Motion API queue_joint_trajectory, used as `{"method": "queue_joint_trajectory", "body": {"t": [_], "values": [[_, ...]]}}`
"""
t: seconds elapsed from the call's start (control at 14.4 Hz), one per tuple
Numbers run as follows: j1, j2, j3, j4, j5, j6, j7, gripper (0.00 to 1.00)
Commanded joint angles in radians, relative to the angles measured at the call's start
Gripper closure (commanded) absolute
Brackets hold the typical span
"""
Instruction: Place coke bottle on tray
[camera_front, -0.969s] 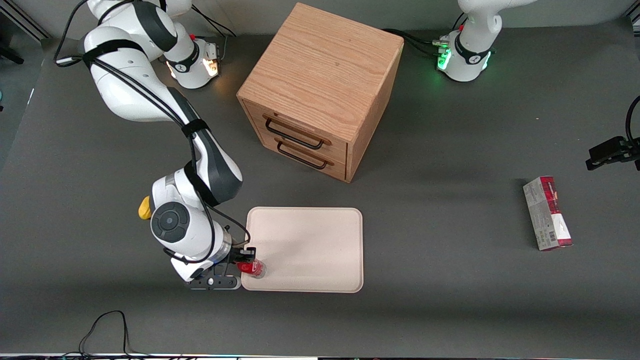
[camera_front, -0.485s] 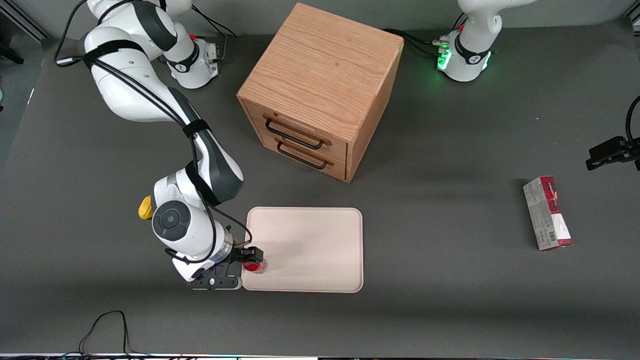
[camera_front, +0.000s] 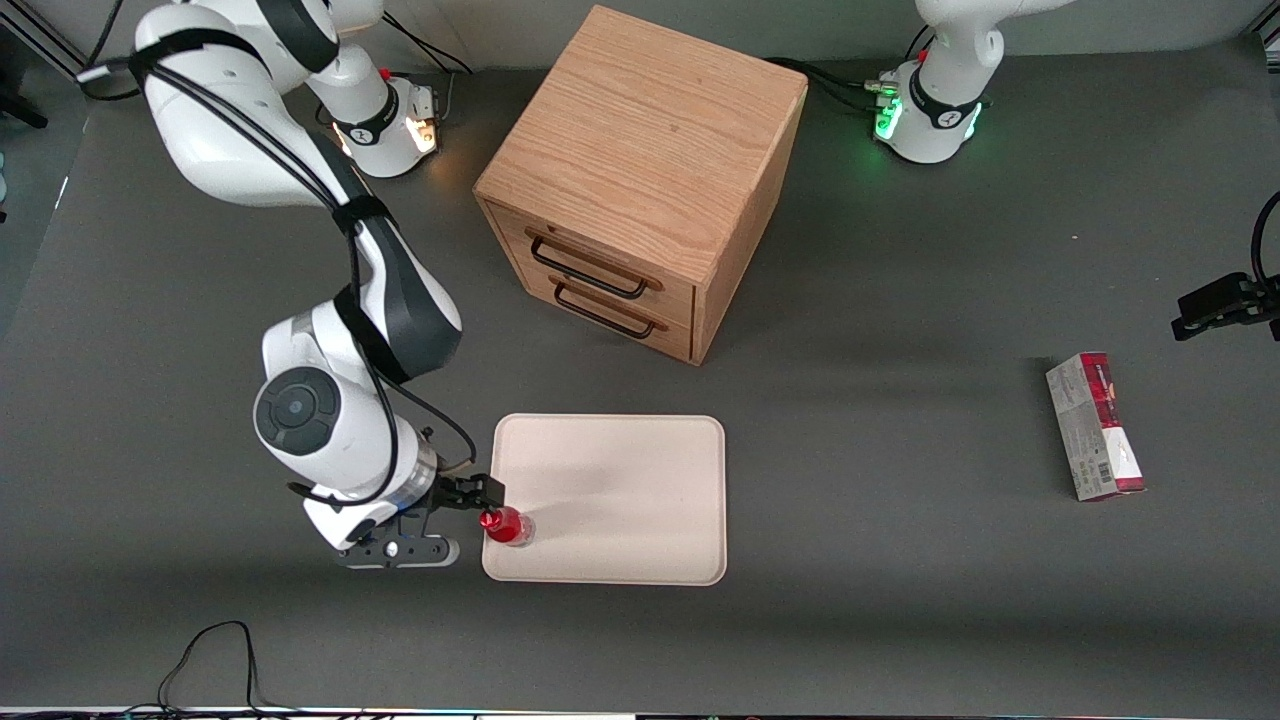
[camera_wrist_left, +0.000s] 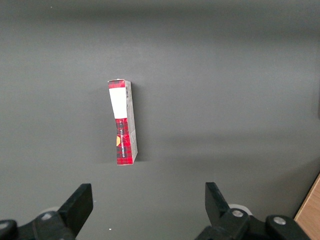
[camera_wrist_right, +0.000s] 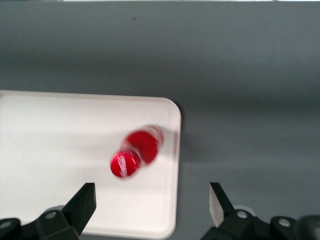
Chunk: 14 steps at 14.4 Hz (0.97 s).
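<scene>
The coke bottle (camera_front: 506, 526), small and red with a red cap, stands upright on the cream-beige tray (camera_front: 620, 500), in the tray's corner nearest the front camera at the working arm's end. In the right wrist view the bottle (camera_wrist_right: 137, 152) is seen from above on the tray (camera_wrist_right: 50, 140), close to its rounded corner. My right gripper (camera_front: 478, 496) is open and empty, raised above the tray's edge beside the bottle. In its own view the gripper (camera_wrist_right: 150, 205) has its fingers wide apart and the bottle lies clear of them.
A wooden two-drawer cabinet (camera_front: 640, 180) stands farther from the front camera than the tray. A red-and-grey carton (camera_front: 1095, 425) lies toward the parked arm's end of the table; it also shows in the left wrist view (camera_wrist_left: 122, 125).
The gripper was shut on the bottle over the tray's corner. It has opened, let go of the bottle, risen and drawn back toward the working arm's end. The bottle stays on the tray.
</scene>
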Motion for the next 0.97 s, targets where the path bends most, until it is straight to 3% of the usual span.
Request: {"method": "queue_joint_trajectory", "body": {"t": [0.0,0.21,0.42,0.69,0.9], "values": [[0.005,-0.207,-0.098,-0.22,0.094,-0.001,-0.091,0.0],[0.008,-0.389,-0.168,-0.361,0.124,-0.076,-0.19,0.0],[0.007,-0.603,-0.26,-0.538,0.203,-0.123,-0.312,0.0],[0.008,-0.801,-0.365,-0.629,0.22,-0.271,-0.385,0.0],[0.008,-0.884,-0.391,-0.672,0.21,-0.337,-0.385,0.0]]}}
